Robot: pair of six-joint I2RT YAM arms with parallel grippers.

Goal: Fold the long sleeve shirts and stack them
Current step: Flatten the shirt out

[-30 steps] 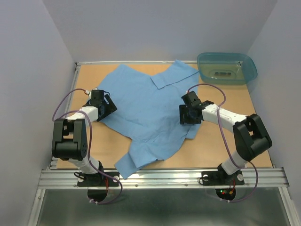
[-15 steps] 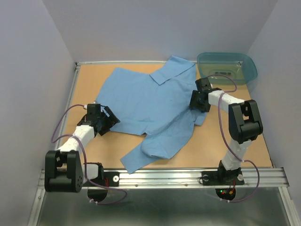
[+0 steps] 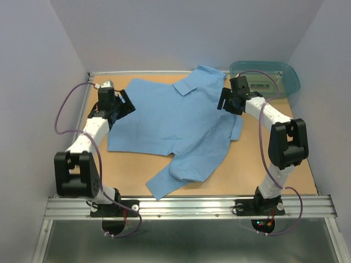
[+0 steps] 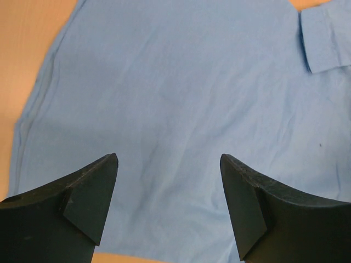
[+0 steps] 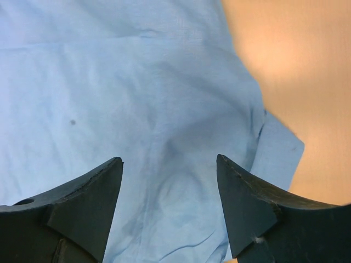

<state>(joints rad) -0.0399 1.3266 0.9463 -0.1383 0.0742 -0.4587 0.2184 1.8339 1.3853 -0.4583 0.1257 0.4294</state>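
Shirt (image 3: 175,126) lies spread across the surface (image 3: 232,128); left fingers (image 4: 88,192) hover open over its far-left edge, right fingers (image 5: 252,197) open over its right side near the tub (image 3: 266,76), likely placed to smooth it for folding

I can read no text, label, brand or number in any of my three views. The nearest thing to one is a pale patch (image 3: 262,86) seen through the wall of the teal tub (image 3: 289,83). From the overhead camera it is too small and blurred for me to make out any lettering. Left of the tub, the long sleeve shirt (image 3: 175,120) shows only plain cloth.
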